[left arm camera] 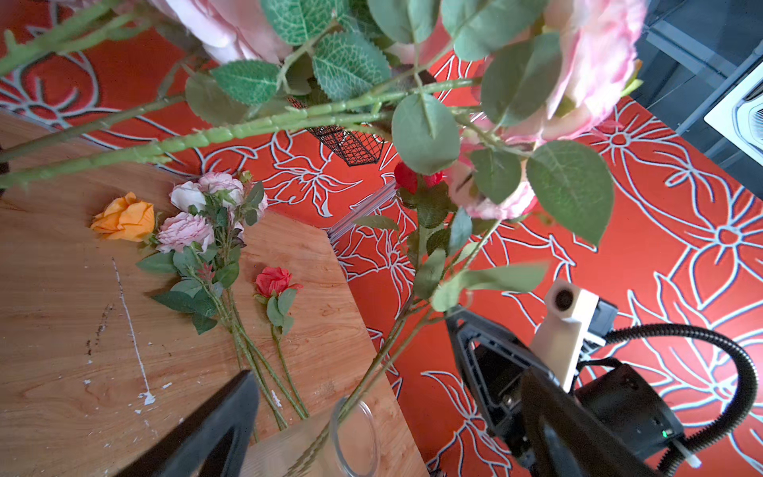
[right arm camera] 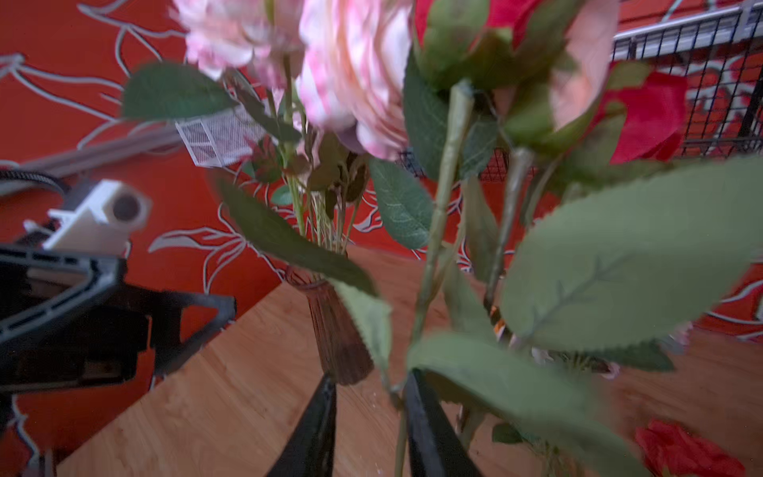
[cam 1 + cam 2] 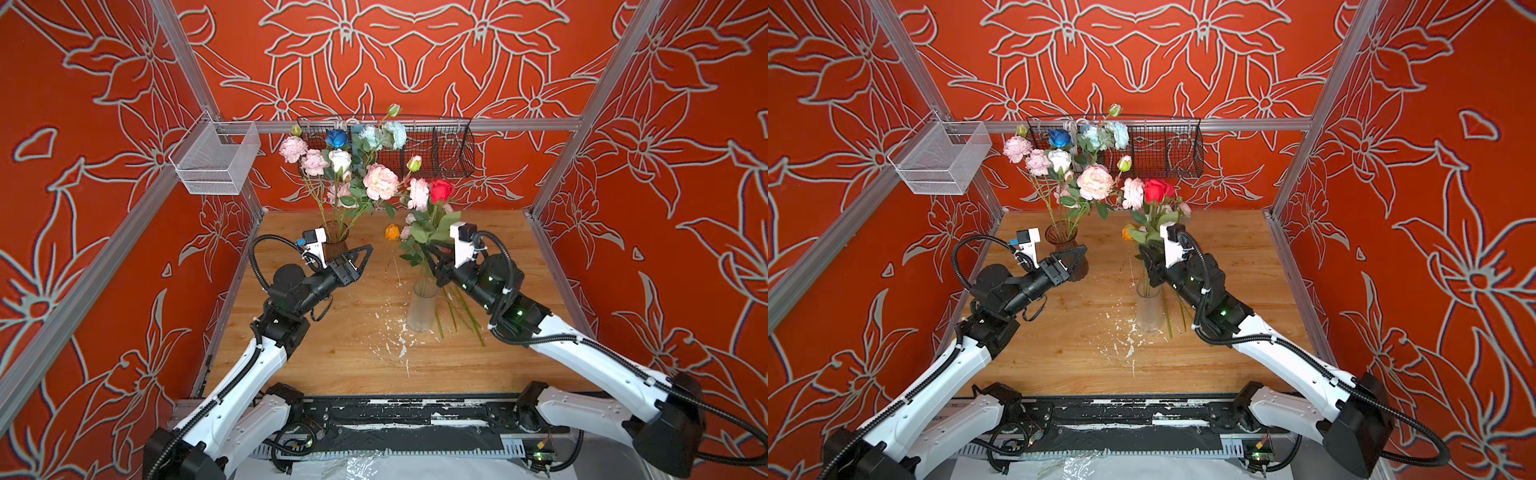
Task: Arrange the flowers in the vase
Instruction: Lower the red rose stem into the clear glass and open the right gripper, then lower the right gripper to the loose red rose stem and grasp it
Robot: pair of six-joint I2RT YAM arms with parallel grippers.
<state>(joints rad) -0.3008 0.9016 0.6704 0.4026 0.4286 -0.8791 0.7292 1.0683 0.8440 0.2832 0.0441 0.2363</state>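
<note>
On table (image 3: 332, 365): one brown vase (image 3: 337, 236), one clear vase (image 3: 422, 309); left pincer (image 3: 365, 251) wide apart; right pincer (image 2: 371, 378) slightly apart around stem (image 2: 433, 247).

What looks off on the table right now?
White flecks are scattered over the wood table near the clear vase, possibly chipped paint. An orange rose, pink spray and small red rose lie flat by that vase, not in it.

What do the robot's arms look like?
The left arm and right arm are white shells with black joints. Ribbed black cables loop alongside them. The fingers are black, pointed open triangles, and a small white camera sits on each wrist.
</note>
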